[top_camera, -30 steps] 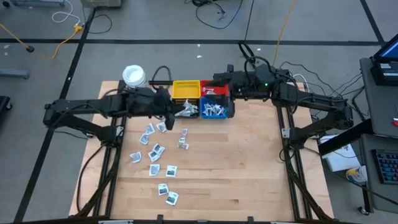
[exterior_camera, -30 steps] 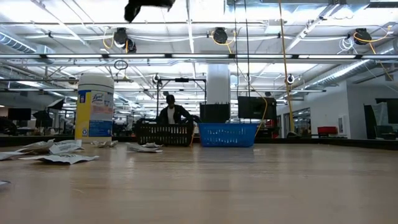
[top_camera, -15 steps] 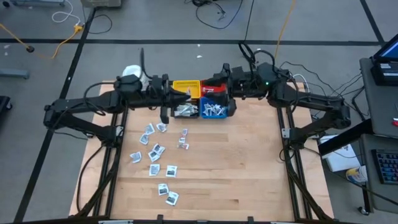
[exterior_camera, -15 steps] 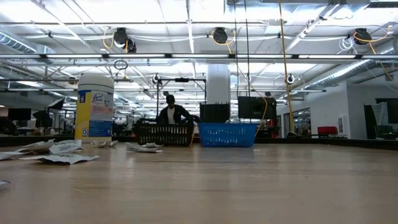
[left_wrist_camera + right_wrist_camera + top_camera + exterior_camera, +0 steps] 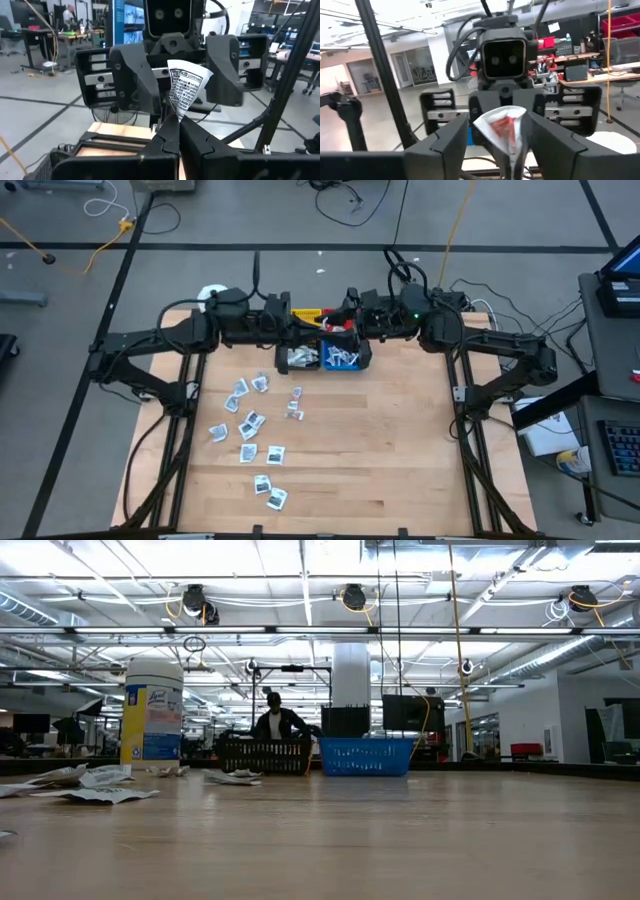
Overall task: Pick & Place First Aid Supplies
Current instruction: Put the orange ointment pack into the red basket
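The left gripper pinches a packet between the right gripper's wide jaws — close late, or release early, and it drops.

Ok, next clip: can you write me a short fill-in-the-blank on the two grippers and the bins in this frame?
1. The left gripper is shut on a small white ____.
2. The right gripper faces it, with jaws ____ on either side of that item.
3. In the low view, the bin standing beside the black bin is coloured ____.

Missing words: packet; open; blue.
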